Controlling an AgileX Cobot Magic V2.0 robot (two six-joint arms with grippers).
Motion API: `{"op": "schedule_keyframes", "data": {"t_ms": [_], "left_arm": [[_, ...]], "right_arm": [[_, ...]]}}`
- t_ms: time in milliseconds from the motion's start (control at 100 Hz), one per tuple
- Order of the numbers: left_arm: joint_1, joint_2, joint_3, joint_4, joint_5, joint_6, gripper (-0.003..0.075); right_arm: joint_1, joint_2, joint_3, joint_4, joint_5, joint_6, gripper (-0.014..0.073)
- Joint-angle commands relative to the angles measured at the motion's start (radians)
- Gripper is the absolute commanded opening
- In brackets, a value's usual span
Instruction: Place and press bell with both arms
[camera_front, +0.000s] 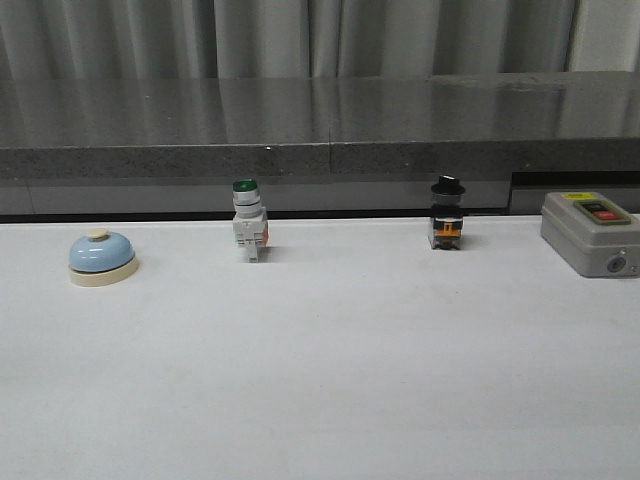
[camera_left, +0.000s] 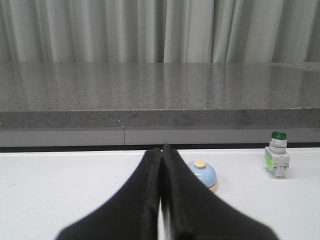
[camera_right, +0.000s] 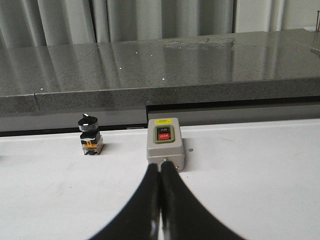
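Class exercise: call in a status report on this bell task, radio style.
Left gripper and right gripper shut, empty. Bell untouched at table's far left. Nothing blocking it.

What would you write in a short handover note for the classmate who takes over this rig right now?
Left gripper: shut, empty, short of the bell.
Right gripper: shut, empty, facing the grey switch box.
Bell: upright at the table's far left, untouched. To its right: the green-capped switch, the black-capped switch, then the box.
Done: nothing visible.
Left: place the bell, then press its button.
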Motion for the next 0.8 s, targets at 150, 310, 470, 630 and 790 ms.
{"op": "schedule_keyframes", "data": {"t_ms": [150, 310, 470, 630, 790], "left_arm": [[0.003, -0.03, 0.044, -0.004, -0.07, -0.008, -0.002], [0.003, -0.03, 0.044, -0.002, -0.089, -0.008, -0.002], [0.003, -0.03, 0.044, -0.002, -0.112, -0.008, -0.002], [0.003, -0.03, 0.036, -0.006, -0.115, -0.008, -0.002], [0.003, -0.01, -0.025, -0.023, -0.049, -0.008, -0.002]], "right_arm": [[-0.006, -0.013, -0.014, -0.001, -0.08, -0.003, -0.006], [-0.006, -0.013, -0.014, -0.001, -0.08, -0.003, -0.006], [-0.006, -0.013, -0.014, -0.001, -0.08, -0.003, -0.006], [-0.006, -0.013, -0.014, -0.001, -0.08, -0.003, -0.006], [-0.006, -0.013, -0.014, -0.001, -0.08, -0.003, -0.006]]}}
